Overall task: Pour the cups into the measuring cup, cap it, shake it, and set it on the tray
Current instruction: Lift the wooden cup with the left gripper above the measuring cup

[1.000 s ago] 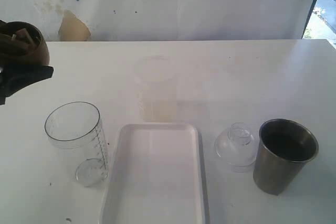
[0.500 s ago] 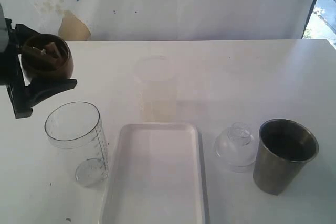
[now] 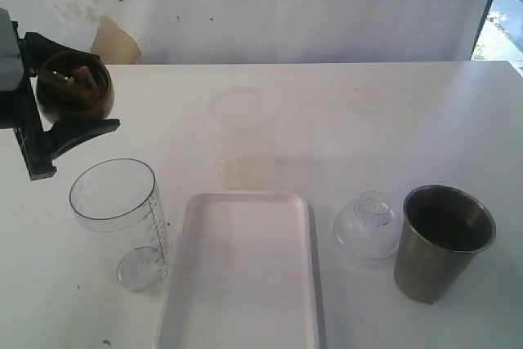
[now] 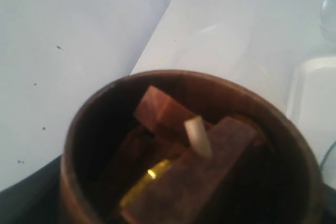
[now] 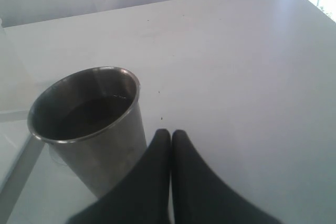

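Right gripper (image 5: 170,139) hangs well above the table (image 3: 392,120) at the front right, its two black fingers pressed flat together with nothing between them. It is close beside the steel tumbler (image 5: 89,129), though whether it touches it cannot be told. That tumbler stands upright with dark liquid inside. Left of it sits a clear domed lid (image 3: 368,226), then the tray (image 3: 245,267), lying flat in the front middle. Just beside the tray's left rim the measuring cup (image 3: 122,210) stands upright. Farther back, the left arm reaches in from the left edge, raised off the table. The left gripper (image 3: 80,86) has its jaws spread wide and clamped on either side of the wooden cup (image 3: 69,102), held mouth-up behind and above the measuring cup; brown chunks and a pale piece lie in it. Beyond the tray a frosted beaker (image 3: 241,136) stands before the wall (image 3: 327,6).
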Motion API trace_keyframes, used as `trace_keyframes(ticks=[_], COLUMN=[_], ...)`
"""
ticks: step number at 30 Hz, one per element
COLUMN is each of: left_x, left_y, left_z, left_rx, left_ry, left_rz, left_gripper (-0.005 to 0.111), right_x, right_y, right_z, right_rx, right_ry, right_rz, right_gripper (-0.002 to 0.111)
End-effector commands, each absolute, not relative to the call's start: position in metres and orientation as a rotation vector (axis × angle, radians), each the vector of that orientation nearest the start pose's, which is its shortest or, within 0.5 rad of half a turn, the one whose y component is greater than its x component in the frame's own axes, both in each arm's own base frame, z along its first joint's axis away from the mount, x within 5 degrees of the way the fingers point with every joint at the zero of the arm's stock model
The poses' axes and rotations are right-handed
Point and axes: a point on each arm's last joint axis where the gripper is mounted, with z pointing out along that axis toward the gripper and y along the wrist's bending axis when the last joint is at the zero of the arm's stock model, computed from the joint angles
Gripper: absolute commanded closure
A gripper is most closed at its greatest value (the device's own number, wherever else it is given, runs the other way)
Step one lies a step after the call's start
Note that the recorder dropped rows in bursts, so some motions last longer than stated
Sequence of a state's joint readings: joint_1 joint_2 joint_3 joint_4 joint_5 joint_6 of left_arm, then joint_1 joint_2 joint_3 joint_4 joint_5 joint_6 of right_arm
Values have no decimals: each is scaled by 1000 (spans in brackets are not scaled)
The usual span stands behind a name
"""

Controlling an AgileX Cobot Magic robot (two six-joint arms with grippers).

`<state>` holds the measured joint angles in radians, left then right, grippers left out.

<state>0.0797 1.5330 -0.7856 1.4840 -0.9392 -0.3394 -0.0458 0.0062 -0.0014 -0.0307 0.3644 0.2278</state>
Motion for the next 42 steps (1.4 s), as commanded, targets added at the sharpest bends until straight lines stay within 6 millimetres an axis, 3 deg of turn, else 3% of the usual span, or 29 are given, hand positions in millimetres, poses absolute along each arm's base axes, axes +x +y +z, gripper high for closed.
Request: trace_keyframes(ticks=[1,10,19,28,42], left_x=[295,288,287,284,283], left_y=[-49,-56,-56,-57,-57], left_z=[247,254,254,248,248], left_rx=[1320,1318,1323,1481,1589], left_ry=[1295,1185,1183,1092,904], left_rz=[-109,-214,-219,-123,28], left_gripper=[107,107,107,107,107], right_x=[53,53,53,53,53], right_y=[-3,-3,-3,-3,-3], right_z=[182,182,182,182,182], right_rx=[225,225,225,237,237], right_ry=[1822,1822,1822,1820,1820], right_rz=[96,96,96,105,105], right_gripper=[108,108,108,108,108])
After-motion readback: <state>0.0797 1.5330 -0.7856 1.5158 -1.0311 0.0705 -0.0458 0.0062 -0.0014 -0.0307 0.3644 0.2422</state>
